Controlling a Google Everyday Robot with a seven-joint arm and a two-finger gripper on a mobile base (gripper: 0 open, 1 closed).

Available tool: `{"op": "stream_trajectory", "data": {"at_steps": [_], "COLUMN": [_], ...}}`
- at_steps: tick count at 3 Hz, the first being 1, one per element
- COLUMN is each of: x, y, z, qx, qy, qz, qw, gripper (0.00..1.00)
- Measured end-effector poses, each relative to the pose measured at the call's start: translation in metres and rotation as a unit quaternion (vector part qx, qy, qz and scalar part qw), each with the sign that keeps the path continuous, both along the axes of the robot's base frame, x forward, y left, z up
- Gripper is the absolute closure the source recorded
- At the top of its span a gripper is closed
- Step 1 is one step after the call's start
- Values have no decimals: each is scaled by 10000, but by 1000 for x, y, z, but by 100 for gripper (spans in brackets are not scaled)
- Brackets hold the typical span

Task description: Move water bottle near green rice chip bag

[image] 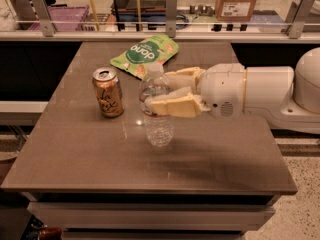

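Water bottle (pixel 159 130), upright in clasping gripper (pixel 159 92), is well inside table (pixel 225 159) edges.

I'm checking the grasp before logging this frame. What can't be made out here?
Camera view only:
Water bottle middle: covered by the near finger of the gripper, which is closed on it.
Far fingertip: behind the bottle.
Bottle base: resting on the table or lifted, cannot tell.
Green rice chip bag small print: blurred.
Arm: cut off by the right edge.
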State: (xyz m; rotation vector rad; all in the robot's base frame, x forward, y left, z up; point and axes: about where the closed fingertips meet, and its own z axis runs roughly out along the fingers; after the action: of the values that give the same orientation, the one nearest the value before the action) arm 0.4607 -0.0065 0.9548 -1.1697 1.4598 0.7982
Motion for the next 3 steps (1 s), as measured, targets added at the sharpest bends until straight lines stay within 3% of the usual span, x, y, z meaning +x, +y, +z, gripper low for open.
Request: {"op": "stream_trajectory", "data": {"at_steps": [2, 3], "x": [40, 66], "y": [-22, -38], "z": [23, 34], "qx": [-218, -154], "qy": [-167, -235], "qz": [-338, -845], "qw": [9991, 9960], "gripper": [100, 100]}}
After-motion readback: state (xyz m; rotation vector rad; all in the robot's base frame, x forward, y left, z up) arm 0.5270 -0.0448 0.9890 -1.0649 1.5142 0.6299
